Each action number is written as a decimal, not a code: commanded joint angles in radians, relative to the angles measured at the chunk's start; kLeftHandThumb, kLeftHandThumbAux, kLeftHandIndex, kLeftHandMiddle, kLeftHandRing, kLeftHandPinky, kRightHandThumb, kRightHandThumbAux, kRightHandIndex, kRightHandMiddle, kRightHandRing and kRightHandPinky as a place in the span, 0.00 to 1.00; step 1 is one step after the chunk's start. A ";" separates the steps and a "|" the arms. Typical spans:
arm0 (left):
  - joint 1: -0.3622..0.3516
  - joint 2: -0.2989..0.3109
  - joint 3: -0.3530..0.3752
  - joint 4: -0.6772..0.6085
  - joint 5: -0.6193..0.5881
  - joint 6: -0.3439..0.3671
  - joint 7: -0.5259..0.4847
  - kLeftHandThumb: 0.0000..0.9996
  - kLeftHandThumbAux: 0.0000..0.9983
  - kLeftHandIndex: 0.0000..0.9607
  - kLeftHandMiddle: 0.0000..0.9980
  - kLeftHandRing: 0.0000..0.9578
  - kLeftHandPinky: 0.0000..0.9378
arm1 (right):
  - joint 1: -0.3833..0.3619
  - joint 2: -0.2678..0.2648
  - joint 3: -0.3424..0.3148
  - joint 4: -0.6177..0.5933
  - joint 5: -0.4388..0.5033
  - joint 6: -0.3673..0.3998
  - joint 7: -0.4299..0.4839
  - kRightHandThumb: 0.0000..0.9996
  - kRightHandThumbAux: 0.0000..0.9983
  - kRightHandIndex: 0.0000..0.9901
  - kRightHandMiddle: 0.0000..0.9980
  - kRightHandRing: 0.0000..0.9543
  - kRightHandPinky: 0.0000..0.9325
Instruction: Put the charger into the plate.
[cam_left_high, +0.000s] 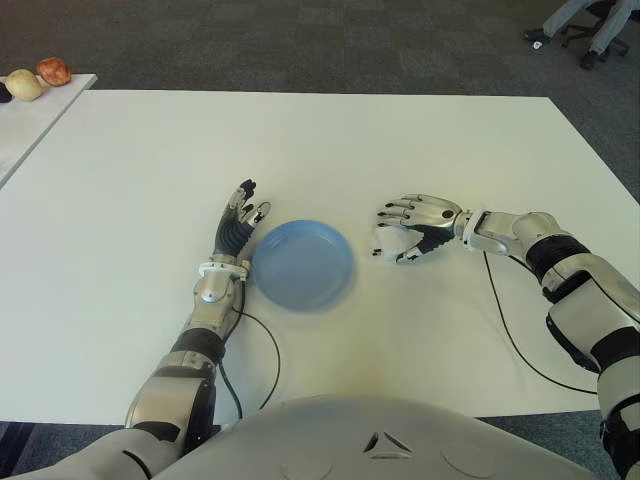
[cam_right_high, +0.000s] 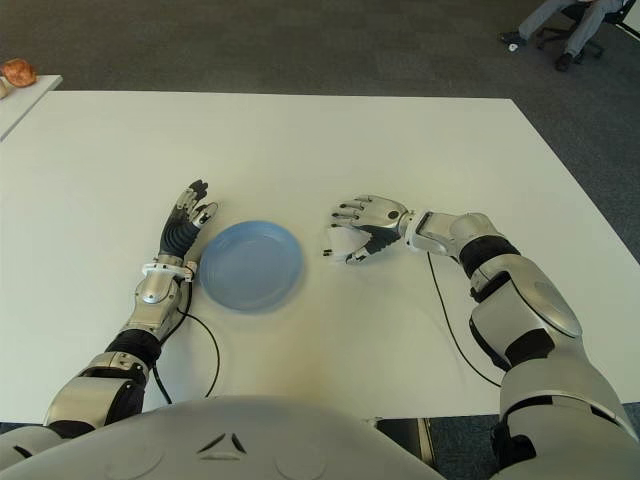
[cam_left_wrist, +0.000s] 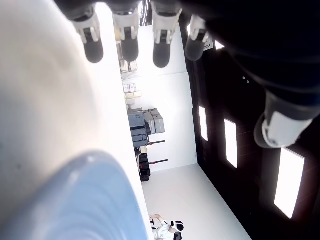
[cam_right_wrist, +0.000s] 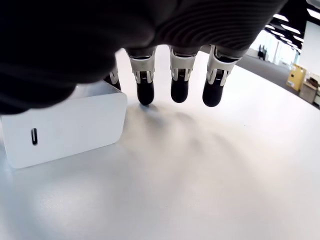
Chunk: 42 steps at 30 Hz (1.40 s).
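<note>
A white block charger stands on the white table, just right of the plate. My right hand hovers palm down over the charger, its fingers hanging past the block's far side and the thumb near its front. The fingers are loosely curved, and no grip on the charger shows. The light blue plate sits empty at the table's middle front. My left hand shows by the plate's left rim, fingers straight and holding nothing.
A black cable runs from my right arm to the front edge, and another loops by my left arm. A side table at the far left carries two round fruit-like things. A seated person's legs show far right.
</note>
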 joint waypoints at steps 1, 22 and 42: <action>0.099 -0.014 -0.005 0.063 0.012 0.022 -0.008 0.00 0.46 0.08 0.10 0.08 0.08 | 0.050 0.022 0.026 -0.019 -0.033 0.071 -0.046 0.50 0.15 0.00 0.00 0.00 0.00; 0.103 -0.018 -0.006 0.047 0.003 0.054 -0.024 0.00 0.47 0.06 0.09 0.07 0.06 | 0.147 -0.005 0.006 -0.162 -0.045 0.246 -0.157 0.63 0.39 0.09 0.06 0.10 0.18; 0.106 -0.015 -0.008 0.041 0.004 0.067 -0.029 0.00 0.46 0.06 0.10 0.09 0.09 | 0.203 0.026 -0.047 -0.137 0.027 0.280 -0.251 0.62 0.44 0.12 0.17 0.23 0.32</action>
